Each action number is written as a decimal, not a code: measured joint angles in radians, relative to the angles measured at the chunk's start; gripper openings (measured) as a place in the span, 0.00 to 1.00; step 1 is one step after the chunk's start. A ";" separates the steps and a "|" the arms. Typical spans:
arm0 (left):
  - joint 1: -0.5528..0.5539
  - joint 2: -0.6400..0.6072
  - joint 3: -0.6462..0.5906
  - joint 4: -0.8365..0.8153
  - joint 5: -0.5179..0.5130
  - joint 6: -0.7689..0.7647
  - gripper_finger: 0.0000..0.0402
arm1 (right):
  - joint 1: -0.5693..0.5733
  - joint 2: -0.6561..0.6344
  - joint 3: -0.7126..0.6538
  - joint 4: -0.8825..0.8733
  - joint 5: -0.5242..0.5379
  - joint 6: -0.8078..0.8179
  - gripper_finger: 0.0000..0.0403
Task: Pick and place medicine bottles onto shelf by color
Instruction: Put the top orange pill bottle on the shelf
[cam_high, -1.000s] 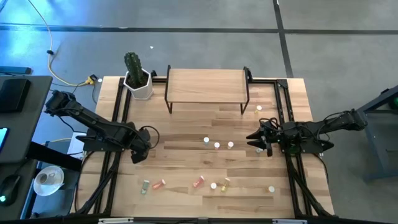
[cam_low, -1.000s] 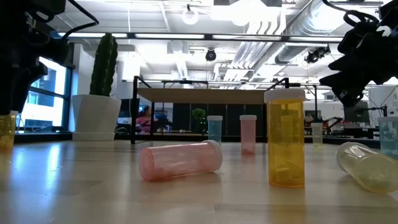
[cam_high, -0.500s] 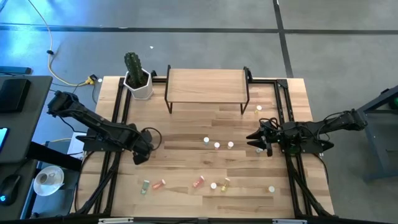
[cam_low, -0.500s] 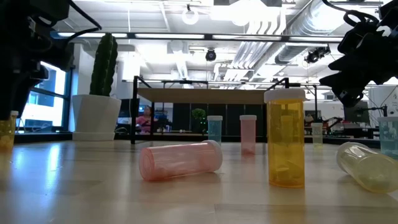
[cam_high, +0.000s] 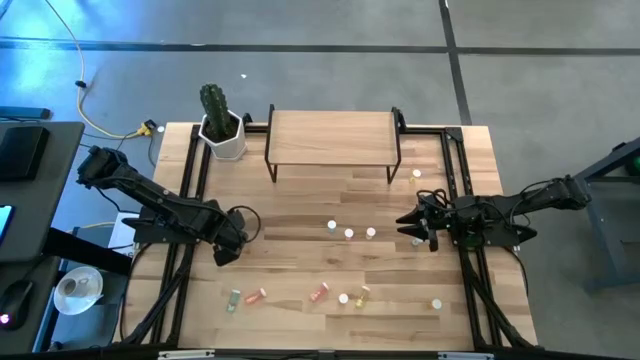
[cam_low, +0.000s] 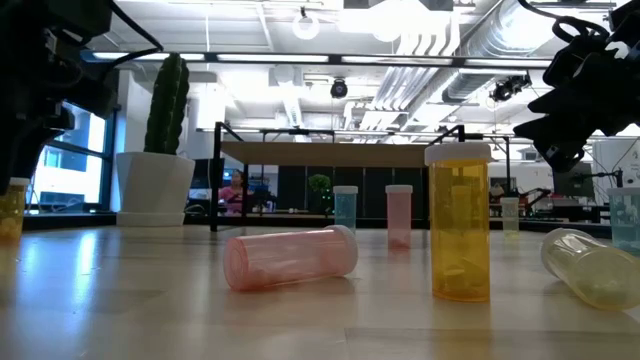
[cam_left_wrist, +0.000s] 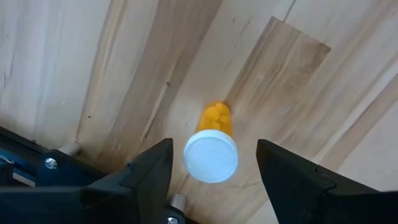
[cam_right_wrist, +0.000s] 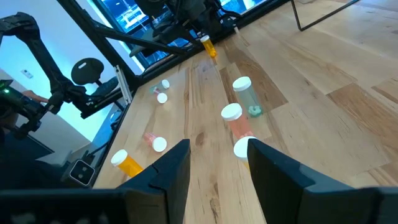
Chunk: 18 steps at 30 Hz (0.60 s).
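Note:
An orange bottle with a white cap stands upright on the table at the left. My left gripper is open above it, pointing down, with one finger on either side of the cap and a gap to each. The bottle is hidden in the high view. My right gripper is open and empty above the table's right part. Three capped bottles stand mid-table, and several more lie or stand near the front edge. The shelf stands at the far middle with nothing on it.
A potted cactus stands left of the shelf. One small bottle stands by the shelf's right leg. Black frame rails run along both sides of the table. In the low view a pink bottle lies beside an upright yellow one.
My left gripper has edged a little toward the table's right edge, staying open over the orange bottle. The bottles and my right arm have kept still.

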 joint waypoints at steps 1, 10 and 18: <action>0.000 0.000 0.000 0.000 0.001 0.000 0.53 | 0.000 0.000 0.000 0.000 0.000 0.000 0.38; 0.000 0.000 0.000 0.000 0.000 0.003 0.37 | 0.000 0.000 0.000 0.000 0.000 0.000 0.38; 0.000 0.000 0.000 -0.001 -0.002 0.003 0.27 | 0.000 0.000 0.000 0.000 0.000 0.000 0.38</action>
